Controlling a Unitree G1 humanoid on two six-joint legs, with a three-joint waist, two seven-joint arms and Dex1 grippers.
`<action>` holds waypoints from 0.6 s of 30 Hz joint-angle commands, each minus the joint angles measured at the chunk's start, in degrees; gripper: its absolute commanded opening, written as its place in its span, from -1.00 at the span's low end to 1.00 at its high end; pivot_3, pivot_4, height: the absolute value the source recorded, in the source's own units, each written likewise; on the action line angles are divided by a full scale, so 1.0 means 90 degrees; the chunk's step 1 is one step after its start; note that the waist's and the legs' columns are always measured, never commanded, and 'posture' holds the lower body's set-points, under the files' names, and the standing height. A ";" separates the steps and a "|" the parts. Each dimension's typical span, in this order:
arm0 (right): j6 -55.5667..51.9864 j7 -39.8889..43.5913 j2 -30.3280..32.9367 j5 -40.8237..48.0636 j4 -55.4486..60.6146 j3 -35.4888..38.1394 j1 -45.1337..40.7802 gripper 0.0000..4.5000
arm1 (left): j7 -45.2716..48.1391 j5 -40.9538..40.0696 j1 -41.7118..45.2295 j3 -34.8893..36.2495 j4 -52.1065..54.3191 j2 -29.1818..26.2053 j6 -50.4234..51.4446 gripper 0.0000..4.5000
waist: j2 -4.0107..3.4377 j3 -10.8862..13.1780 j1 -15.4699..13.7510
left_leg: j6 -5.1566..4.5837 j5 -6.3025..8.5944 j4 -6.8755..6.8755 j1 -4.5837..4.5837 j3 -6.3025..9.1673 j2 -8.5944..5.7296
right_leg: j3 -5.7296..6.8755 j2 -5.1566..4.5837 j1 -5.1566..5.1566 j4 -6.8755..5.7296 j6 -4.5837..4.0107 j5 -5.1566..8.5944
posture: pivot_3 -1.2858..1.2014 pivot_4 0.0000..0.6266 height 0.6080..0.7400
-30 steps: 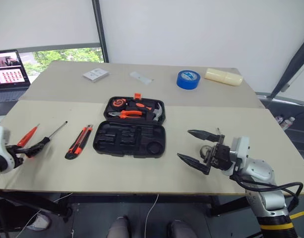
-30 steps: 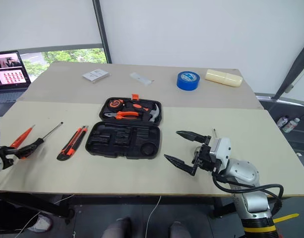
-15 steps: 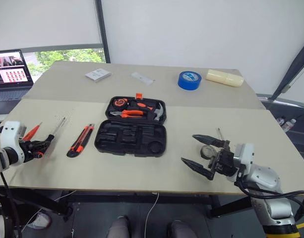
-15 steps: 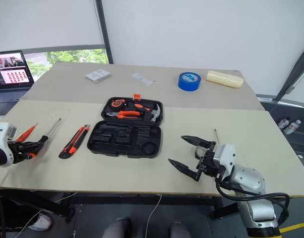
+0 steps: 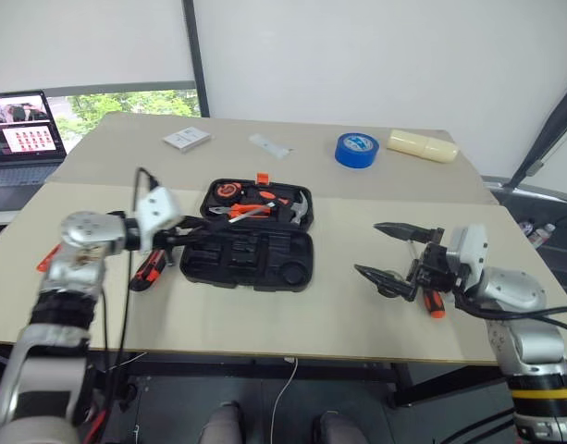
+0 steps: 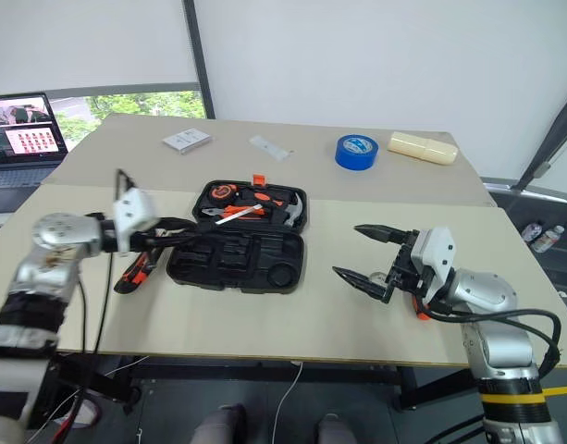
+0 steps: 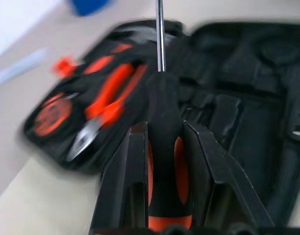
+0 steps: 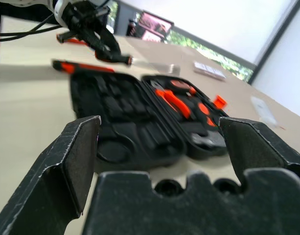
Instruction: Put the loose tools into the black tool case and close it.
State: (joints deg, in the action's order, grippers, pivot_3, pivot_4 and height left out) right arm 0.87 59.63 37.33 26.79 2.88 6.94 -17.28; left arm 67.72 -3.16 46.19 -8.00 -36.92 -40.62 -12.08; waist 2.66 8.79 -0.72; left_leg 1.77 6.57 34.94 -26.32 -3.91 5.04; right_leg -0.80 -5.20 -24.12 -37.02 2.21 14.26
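Screwdriver [image 7: 162, 147] sits clamped by its black-and-orange handle in the left gripper [image 5: 177, 238], shaft over the open black tool case [image 5: 246, 259] mid-table. Right gripper [image 5: 394, 252] hangs wide apart, empty. Align the shaft with a long recess before lowering.

The flat black plastic tool case [image 5: 249, 242] is lying open mid-table. The orange-black utility knife [image 5: 150, 267] is lying left of it, the big blue tape roll [image 5: 355, 149] behind it.
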 commanded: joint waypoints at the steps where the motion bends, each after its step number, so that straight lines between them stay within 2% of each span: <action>1: 0.0183 0.0000 0.0058 -0.0124 -0.0075 0.0113 -0.0154 1.00 | -0.0325 0.0960 0.0667 -0.0511 -0.1184 0.0116 -0.1279 -0.70 | 0.0000 0.0000 0.0019 | -0.0002 0.0001 0.0000 0.0000 0.0001 0.0000 | -0.0001 0.0001 -0.0002 0.0000 0.0001 0.0001 | 0.03 -0.52 1.00; 8: 0.0121 -0.0180 0.0053 -0.0091 0.0345 0.0346 0.0276 1.00 | -0.1497 0.2036 0.1532 -0.1014 -0.2879 0.0461 -0.2421 -0.70 | 0.0000 0.0001 -0.0005 | -0.0009 0.0006 0.0000 -0.0003 0.0002 -0.0008 | -0.0002 -0.0005 0.0000 0.0001 0.0011 0.0003 | 0.03 -0.52 1.00; 13: 0.0047 -0.0343 0.0027 -0.0035 0.0670 0.0427 0.0573 1.00 | -0.1533 0.2247 0.1687 -0.1085 -0.3368 0.0517 -0.3001 -0.70 | 0.0000 0.0001 0.0003 | -0.0008 0.0006 0.0009 -0.0002 0.0002 -0.0009 | -0.0003 -0.0006 0.0002 0.0000 0.0019 0.0002 | 0.03 -0.52 1.00; 18: 0.0008 -0.0472 0.0023 0.0000 0.0886 0.0495 0.0791 1.00 | -0.1392 0.2096 0.1727 -0.0885 -0.3652 0.0508 -0.3404 -0.70 | 0.0000 0.0001 -0.0001 | -0.0008 0.0006 0.0012 -0.0002 0.0003 -0.0009 | -0.0003 -0.0007 0.0003 -0.0001 0.0019 0.0000 | 0.03 -0.52 1.00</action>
State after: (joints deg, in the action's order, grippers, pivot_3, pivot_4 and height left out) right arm 0.97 56.14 37.33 25.66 8.59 9.46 -10.27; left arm 55.22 16.37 60.22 -17.19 -69.04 -35.79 -41.45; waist 2.66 8.80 -0.73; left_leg 1.70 6.62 35.05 -26.34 -3.89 4.96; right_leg -0.83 -5.26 -24.09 -37.02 2.37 14.25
